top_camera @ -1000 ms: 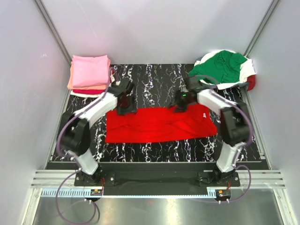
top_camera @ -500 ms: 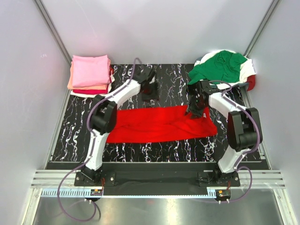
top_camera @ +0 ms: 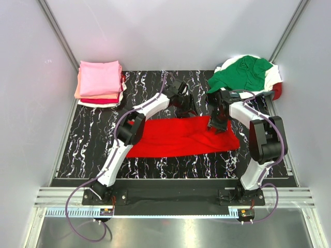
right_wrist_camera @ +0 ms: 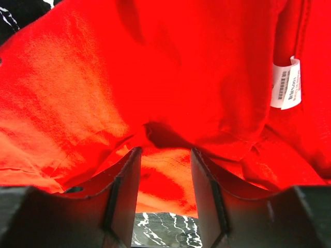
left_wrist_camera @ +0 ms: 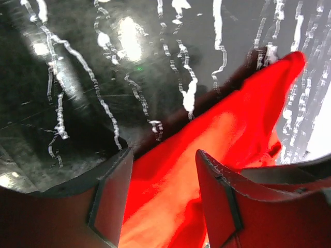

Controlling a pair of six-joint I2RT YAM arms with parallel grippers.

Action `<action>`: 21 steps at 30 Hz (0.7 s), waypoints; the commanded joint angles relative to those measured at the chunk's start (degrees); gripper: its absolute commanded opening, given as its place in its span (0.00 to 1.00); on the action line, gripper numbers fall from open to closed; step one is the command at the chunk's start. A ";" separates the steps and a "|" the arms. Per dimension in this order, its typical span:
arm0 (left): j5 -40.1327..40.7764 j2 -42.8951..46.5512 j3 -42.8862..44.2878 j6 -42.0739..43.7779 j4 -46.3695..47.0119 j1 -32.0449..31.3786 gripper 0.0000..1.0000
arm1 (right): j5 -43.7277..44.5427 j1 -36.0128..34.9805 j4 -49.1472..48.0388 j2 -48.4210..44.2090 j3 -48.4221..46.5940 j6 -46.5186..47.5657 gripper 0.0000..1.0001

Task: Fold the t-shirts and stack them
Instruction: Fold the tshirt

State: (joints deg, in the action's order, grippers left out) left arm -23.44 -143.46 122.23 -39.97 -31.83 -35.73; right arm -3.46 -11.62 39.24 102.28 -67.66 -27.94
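A bright red t-shirt (top_camera: 176, 137) lies folded into a long band across the middle of the black marbled table (top_camera: 155, 168). My left gripper (top_camera: 190, 107) is open just above the shirt's far edge near the centre; in the left wrist view the red cloth (left_wrist_camera: 222, 134) runs between and beyond its spread fingers (left_wrist_camera: 163, 155). My right gripper (top_camera: 216, 123) is open over the shirt's right part; in the right wrist view the cloth (right_wrist_camera: 155, 62) fills the frame and a fold sits at the open fingers (right_wrist_camera: 165, 150). A white label (right_wrist_camera: 286, 82) shows.
A folded stack sits at the back left, with a pink shirt (top_camera: 98, 77) on top of salmon, dark red and white layers. A loose pile sits at the back right, with a green shirt (top_camera: 243, 72) over white cloth (top_camera: 274, 76) and a dark red bit (top_camera: 278, 92).
My left arm has swung right from the shirt's far left corner to its far edge near the centre. My right gripper has shifted slightly right over the shirt's right part.
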 commanded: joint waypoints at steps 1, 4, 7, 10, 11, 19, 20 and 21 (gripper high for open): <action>-2.57 -0.24 -0.76 -1.08 3.18 -0.22 0.57 | 1.36 -0.34 -1.18 -0.59 -0.54 1.58 0.51; -2.40 -0.07 -2.08 -0.91 3.89 -0.31 0.57 | 0.74 -0.42 -1.80 1.34 -1.34 1.93 0.50; -1.96 0.11 -2.88 -0.82 3.97 -0.40 0.57 | 0.47 -1.12 -2.16 2.22 -1.42 2.19 0.36; -1.52 0.20 -3.23 -0.90 3.89 -0.31 0.56 | 0.65 -2.00 -2.24 0.73 -0.72 2.02 0.19; -1.52 0.20 -3.32 -0.90 3.89 -0.40 0.56 | 0.83 -2.27 -2.24 -0.23 -0.37 2.02 0.14; -0.11 -0.07 -3.41 -1.08 3.10 -0.31 0.55 | 4.95 -10.43 2.76 -7.34 -0.63 1.40 0.02; -0.11 -0.07 -3.49 -1.25 3.09 -0.40 0.55 | 5.13 -13.40 3.90 -8.23 -0.37 0.79 0.01; -0.03 -0.07 -3.41 -1.34 3.01 -0.40 0.55 | 5.66 -14.91 4.52 -9.19 -0.11 0.26 0.01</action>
State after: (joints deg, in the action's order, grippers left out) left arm -25.04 -143.44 120.11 -41.23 -27.42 -35.70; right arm -0.51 -21.28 40.80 98.87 -67.68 -26.41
